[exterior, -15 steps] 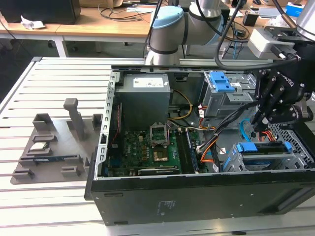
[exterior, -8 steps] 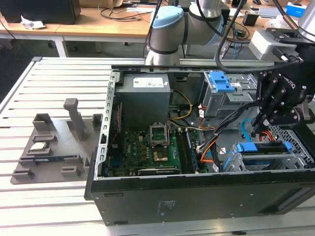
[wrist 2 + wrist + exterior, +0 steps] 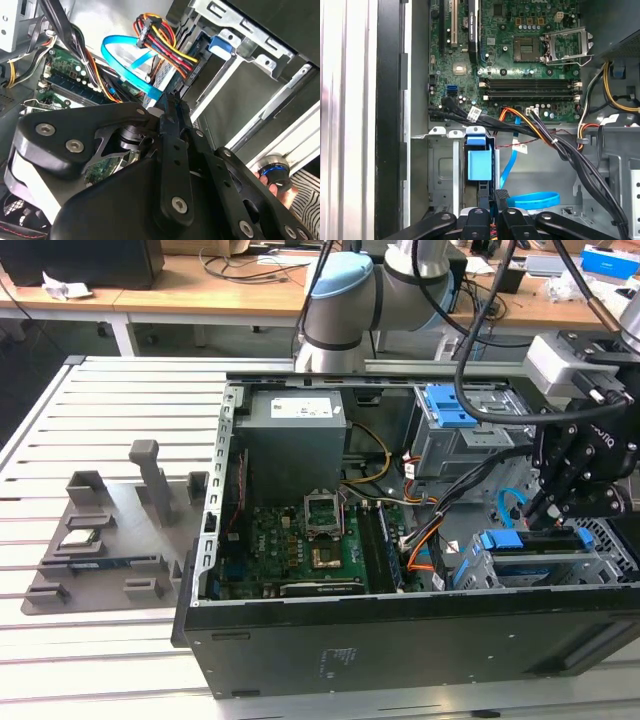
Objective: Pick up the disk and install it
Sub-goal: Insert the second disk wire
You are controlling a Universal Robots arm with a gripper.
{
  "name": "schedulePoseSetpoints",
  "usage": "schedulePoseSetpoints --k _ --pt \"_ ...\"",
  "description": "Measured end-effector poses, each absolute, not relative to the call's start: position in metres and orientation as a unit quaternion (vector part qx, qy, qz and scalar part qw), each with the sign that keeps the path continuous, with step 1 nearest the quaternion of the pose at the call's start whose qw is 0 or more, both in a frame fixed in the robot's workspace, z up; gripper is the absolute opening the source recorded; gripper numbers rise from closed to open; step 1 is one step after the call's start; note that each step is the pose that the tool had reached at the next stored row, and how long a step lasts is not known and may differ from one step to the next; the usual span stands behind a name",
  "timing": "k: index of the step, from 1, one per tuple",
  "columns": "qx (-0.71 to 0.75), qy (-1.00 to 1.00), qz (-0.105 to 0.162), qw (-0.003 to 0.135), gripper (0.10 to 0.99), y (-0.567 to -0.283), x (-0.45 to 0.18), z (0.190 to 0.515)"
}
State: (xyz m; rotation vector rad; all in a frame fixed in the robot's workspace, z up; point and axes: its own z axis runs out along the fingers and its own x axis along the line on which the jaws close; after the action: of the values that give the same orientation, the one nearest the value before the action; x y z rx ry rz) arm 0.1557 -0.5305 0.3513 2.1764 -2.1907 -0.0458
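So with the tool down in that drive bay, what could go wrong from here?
1. The disk sits edge-up in the cage; if it is tilted, it may jam against the cage wall.
2. The blue cable and the orange-and-yellow wires lie close by the tool and could snag or get pinched.

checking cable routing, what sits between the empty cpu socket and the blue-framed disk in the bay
In the first wrist view, the memory slots and a black cable bundle lie between the socket and the disk.
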Motion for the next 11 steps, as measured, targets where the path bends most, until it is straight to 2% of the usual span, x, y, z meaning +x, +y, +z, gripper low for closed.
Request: schedulePoseSetpoints --k 11 --pt "0.704 -0.709 -0.014 0.027 0.161 -0.5307 0.1622 0.3441"
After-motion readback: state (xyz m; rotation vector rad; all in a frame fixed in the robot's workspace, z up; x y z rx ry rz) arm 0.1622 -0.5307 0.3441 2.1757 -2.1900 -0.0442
